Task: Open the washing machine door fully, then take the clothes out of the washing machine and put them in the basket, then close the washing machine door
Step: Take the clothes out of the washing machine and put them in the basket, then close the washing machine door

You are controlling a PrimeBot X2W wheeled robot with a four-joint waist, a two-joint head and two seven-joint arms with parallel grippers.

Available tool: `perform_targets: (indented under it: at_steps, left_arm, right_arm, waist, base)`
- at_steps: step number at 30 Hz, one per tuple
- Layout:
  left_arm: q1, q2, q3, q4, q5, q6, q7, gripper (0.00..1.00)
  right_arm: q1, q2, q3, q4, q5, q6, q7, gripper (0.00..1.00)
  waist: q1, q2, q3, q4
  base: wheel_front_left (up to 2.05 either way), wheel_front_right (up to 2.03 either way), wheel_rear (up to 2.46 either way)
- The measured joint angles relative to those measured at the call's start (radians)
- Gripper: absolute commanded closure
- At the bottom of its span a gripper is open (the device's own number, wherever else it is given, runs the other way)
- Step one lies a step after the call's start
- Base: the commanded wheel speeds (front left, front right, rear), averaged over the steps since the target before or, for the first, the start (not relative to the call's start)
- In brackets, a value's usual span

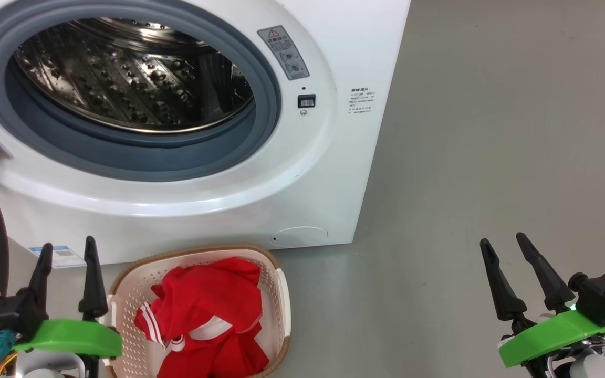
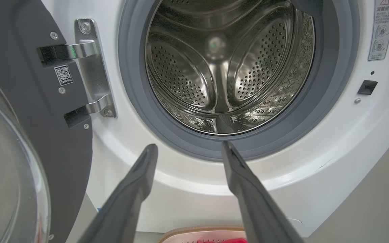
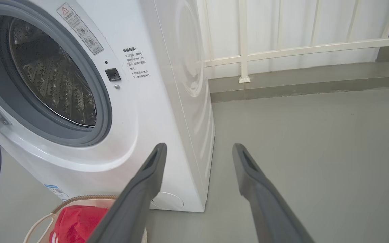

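Just below the washing machine [image 1: 334, 63] front, the basket [image 1: 276, 299] sits on the floor [image 1: 491, 131] with the soft red clothes [image 1: 208, 310] heaped inside; the perforated steel drum [image 2: 221, 67] looks empty. The left gripper [image 1: 68, 244] and right gripper [image 1: 502, 239] hover low, jaws apart, holding nothing. Only closing seems left. The washing machine door [image 2: 69, 162], swung wide at the left, is glossy black around a bulging glass bowl. Slim tapered jaws could skid off it, or a weak push could stop short of the latch. A careless sweep might nudge the light plastic basket.
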Motion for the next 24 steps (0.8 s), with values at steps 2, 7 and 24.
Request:
perform_targets:
  at_steps: [2, 7, 24]
  left_arm:
    - [0.000, -0.002, 0.004, 0.000, 0.001, 0.000, 0.000, 0.00]
    - [0.000, -0.004, 0.007, 0.000, 0.007, 0.000, 0.000, 0.00]
    - [0.000, -0.014, 0.014, 0.011, 0.019, -0.002, 0.000, 0.00]
  right_arm:
    - [0.000, 0.000, -0.001, 0.000, 0.000, 0.000, 0.000, 0.00]
    - [0.000, 0.000, -0.001, 0.000, 0.000, 0.000, 0.000, 0.00]
    - [0.000, 0.000, -0.004, -0.001, 0.000, 0.000, 0.000, 0.00]
  waist:
    - [0.0000, -0.0001, 0.000, -0.001]
    - [0.0000, 0.0000, -0.001, -0.003]
    - [0.0000, 0.0000, -0.009, 0.000]
  base:
    - [0.00, 0.00, 0.00]
    - [0.00, 0.00, 0.00]
    - [-1.04, 1.04, 0.00]
